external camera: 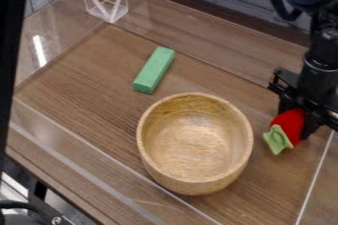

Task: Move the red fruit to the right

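Gripper (295, 120) clamps the red fruit (284, 129) at the wooden bowl's (196, 141) three o'clock.

Wooden bowl (196, 141) blocks desk (93, 81) centre-front; green block (153, 69) behind it; open wood left; clear walls (40, 32) around edges.

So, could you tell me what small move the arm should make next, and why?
Probably keep the gripper shut and move slightly left, toward the bowl. It is shut on the strawberry, which already sits low on the table, to the right of the wooden bowl and near the right edge. The fruit is still outside the bowl, so bringing it closer seems the likely step.
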